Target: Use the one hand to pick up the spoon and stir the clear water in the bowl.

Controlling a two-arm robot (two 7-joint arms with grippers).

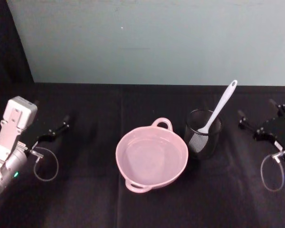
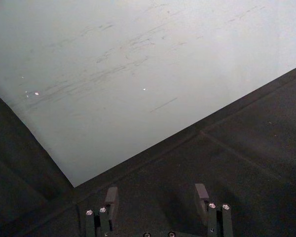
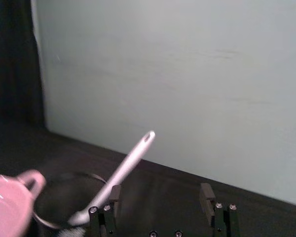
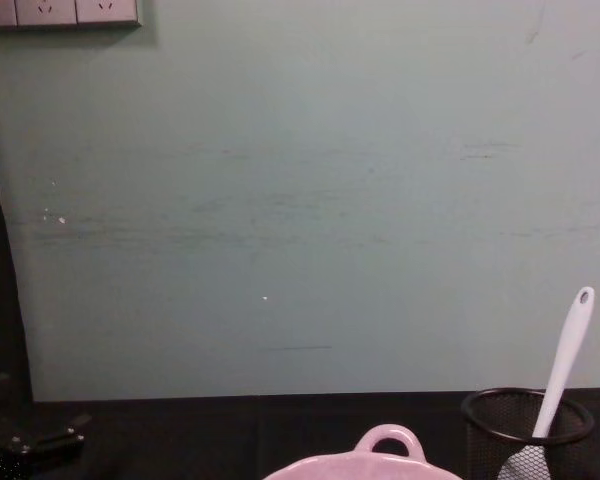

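The pale pink bowl [image 1: 152, 159] sits at the table's middle with clear water in it; its rim also shows in the chest view [image 4: 380, 462] and right wrist view [image 3: 10, 197]. The white spoon [image 1: 221, 107] stands head-down in a black wire-mesh cup [image 1: 203, 134] just right of the bowl, handle leaning up and to the right [image 4: 565, 360] [image 3: 126, 170]. My right gripper [image 1: 256, 124], open and moving, is to the right of the cup, its fingers [image 3: 205, 195] apart with nothing between. At the far left, my left gripper [image 1: 54, 130] stands open over bare cloth [image 2: 158, 197].
A black cloth [image 1: 85, 199] covers the table. A pale green wall panel [image 1: 156, 42] stands along the back edge. Loose cable loops hang by each wrist [image 1: 46, 164] [image 1: 271, 173]. Wall sockets [image 4: 60, 12] show at the chest view's upper left.
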